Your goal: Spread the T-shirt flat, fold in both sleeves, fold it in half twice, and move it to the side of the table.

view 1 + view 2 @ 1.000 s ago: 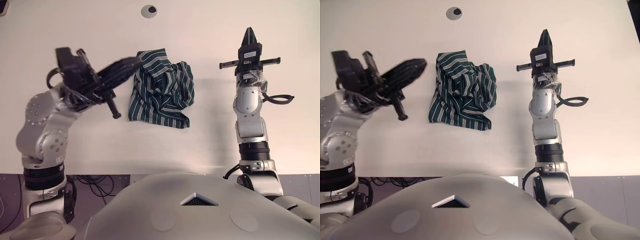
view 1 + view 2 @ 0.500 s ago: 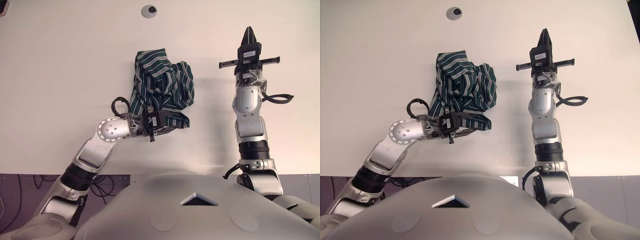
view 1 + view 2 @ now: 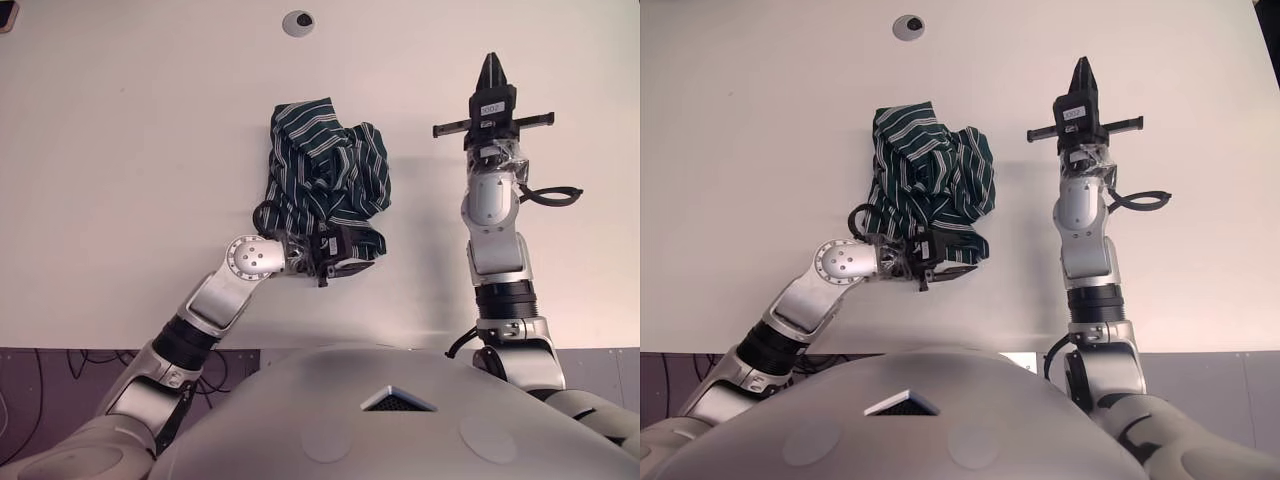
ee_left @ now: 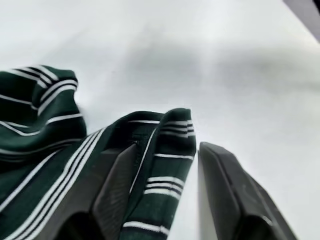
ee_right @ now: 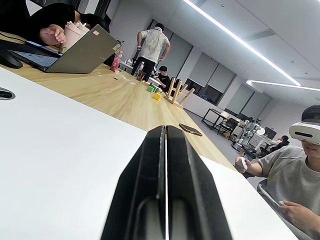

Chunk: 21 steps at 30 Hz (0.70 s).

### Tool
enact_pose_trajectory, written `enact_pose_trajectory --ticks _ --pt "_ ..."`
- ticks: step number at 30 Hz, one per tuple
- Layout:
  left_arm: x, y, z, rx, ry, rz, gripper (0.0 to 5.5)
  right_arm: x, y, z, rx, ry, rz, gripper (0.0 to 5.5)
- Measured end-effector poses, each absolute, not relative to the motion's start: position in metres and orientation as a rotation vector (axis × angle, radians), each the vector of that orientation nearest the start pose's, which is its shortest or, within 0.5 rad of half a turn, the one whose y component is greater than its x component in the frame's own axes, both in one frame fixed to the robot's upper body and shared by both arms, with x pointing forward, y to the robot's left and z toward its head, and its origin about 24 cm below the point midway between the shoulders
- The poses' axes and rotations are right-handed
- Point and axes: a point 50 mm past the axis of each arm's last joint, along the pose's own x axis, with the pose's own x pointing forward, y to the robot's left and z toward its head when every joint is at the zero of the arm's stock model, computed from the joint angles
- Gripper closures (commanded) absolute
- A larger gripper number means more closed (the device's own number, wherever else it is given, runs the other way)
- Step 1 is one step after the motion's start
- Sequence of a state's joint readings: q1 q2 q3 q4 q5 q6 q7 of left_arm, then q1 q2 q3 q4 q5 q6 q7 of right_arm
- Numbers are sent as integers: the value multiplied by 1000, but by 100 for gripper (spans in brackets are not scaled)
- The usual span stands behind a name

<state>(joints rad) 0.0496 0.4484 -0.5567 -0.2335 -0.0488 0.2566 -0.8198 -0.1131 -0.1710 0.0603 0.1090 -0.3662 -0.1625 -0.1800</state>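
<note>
Left gripper (image 3: 343, 256) sits low on the desk (image 3: 120, 150) at the near edge of the T-shirt (image 3: 325, 170), by its near-right corner. The left wrist view shows close up what the eye views leave unclear: its fingers (image 4: 227, 175) are parted around a folded striped hem, one finger against the cloth, the other just beside it with a sliver of desk between. Open, not clamped on anything.

The T-shirt, dark green with white stripes, lies crumpled in a heap mid-desk, not spread.

Right gripper (image 3: 490, 68) is off to the right of the shirt, well apart from it, pointing away over the desk. In the right wrist view its fingers (image 5: 150, 165) are pressed tight together, holding nothing. A round grommet (image 3: 298, 22) sits in the desk at the far edge.

Against earlier: a second ago the left arm was raised to the left of the shirt. Half a second ago it was down at the near-left hem, and it has since slid right along the near edge. The right arm has shifted slightly left. The shirt heap is much the same.
</note>
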Motion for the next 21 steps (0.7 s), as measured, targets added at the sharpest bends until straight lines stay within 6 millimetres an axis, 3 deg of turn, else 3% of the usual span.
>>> enact_pose_trajectory --ticks 8,16,21 --pt "175 70 14 352 403 -1390 332 274 -162 65 -545 -223 -54 550" --pt "180 62 12 373 373 -1374 445 274 -160 66 -552 -229 -51 550" --pt "183 71 11 351 371 -1320 507 273 -159 67 -552 -236 -47 550"
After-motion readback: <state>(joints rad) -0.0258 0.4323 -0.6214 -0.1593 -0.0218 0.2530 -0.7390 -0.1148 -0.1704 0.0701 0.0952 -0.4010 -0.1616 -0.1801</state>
